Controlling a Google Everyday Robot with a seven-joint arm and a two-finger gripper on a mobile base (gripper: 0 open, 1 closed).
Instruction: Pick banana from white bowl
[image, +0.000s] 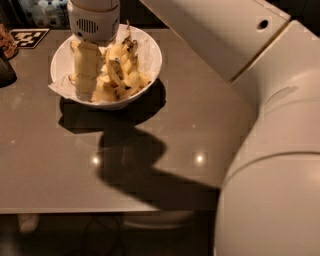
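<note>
camera view: pincer (86, 86) (grip unclear) hangs over glossy white bowl (152, 54) holding spotted yellow banana (123, 66).

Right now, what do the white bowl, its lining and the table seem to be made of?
The white bowl looks like glazed ceramic or hard plastic: smooth, glossy wall. Its lining looks like thin paper: crinkled white edge at the rim. The table looks like polished laminate or stone: it mirrors two light spots. The gripper hangs above the bowl, over the bananas.
</note>
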